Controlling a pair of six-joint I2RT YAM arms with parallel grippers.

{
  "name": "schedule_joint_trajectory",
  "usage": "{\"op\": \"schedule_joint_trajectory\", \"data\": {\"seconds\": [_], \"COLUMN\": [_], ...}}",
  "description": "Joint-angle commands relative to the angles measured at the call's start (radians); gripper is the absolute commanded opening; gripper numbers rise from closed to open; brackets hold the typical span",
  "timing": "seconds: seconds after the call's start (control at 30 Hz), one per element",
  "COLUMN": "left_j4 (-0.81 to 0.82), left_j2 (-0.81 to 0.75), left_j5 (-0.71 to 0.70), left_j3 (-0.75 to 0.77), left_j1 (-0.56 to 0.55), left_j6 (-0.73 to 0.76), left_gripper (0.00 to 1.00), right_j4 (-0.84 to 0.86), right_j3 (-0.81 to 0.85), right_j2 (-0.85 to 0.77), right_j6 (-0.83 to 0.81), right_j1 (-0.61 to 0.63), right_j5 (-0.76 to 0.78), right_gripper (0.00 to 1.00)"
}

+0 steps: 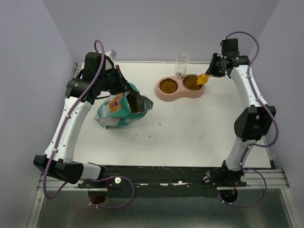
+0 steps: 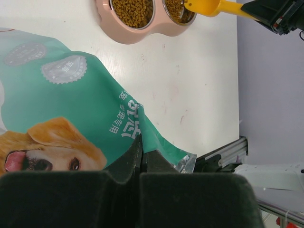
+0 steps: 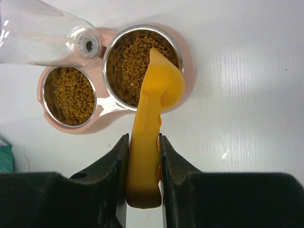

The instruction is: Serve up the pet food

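The right wrist view gives what the top view cannot: the pet food (image 3: 135, 57) as separate brown pellets filling both steel cups of the pink feeder (image 3: 102, 108), with the neck of a clear bottle (image 3: 42, 33) set down into the feeder's far side. The top view alone shows the whole layout: the feeder stands at the far middle of the table (image 1: 199, 128) and the teal bag (image 1: 118, 111) stands close by to its left, mouth open. The left wrist view adds the bag's printed dog face close up.

The kibble has no long axis of its own; it lies as two round heaps side by side, and in the top view the pair runs left to right. The orange scoop (image 3: 149, 114) runs lengthwise from its handle at the gripper away to its rounded head, whose tip points over the kibble in the right cup, the head crossing that cup's near rim.

The right gripper (image 3: 143, 142) stands partly open, its two fingers (image 3: 121, 154) pressed on either side of the scoop's handle. The left gripper (image 2: 141, 152) is clamped fully together on a fold at the bag's top edge
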Motion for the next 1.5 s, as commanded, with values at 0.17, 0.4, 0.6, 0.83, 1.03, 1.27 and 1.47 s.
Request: {"op": "schedule_joint_trajectory", "data": {"seconds": [0.17, 0.4, 0.6, 0.83, 1.03, 1.27, 1.47], "left_j4": [0.079, 0.094, 0.114, 0.110, 0.110, 0.110, 0.119], "left_j2": [-0.061, -0.075, -0.089, -0.093, -0.089, -0.086, -0.098], "left_j5": [0.050, 0.070, 0.078, 0.067, 0.073, 0.087, 0.096], "left_j3": [0.027, 0.008, -0.017, -0.014, -0.012, -0.005, -0.025], "left_j1": [0.007, 0.010, 0.008, 0.008, 0.008, 0.010, 0.010], "left_j6": [-0.014, -0.029, -0.049, -0.048, -0.043, -0.040, -0.048], "left_gripper": [0.00, 0.00, 0.00, 0.00, 0.00, 0.00, 0.00], "right_j4": [-0.029, 0.029, 0.106, 0.115, 0.110, 0.269, 0.650], "right_j3": [-0.072, -0.242, -0.228, -0.177, -0.252, -0.541, -0.890], "right_j2": [-0.156, -0.304, -0.237, -0.150, -0.212, -0.367, -0.486], "right_j6": [0.163, 0.224, 0.225, 0.182, 0.182, 0.342, 0.533], "right_j1": [-0.009, -0.048, -0.058, -0.059, -0.059, -0.058, -0.065], "right_j5": [-0.199, -0.257, -0.192, -0.173, -0.289, -0.722, -0.909], "right_gripper": [0.01, 0.01, 0.01, 0.01, 0.01, 0.01, 0.01]}}
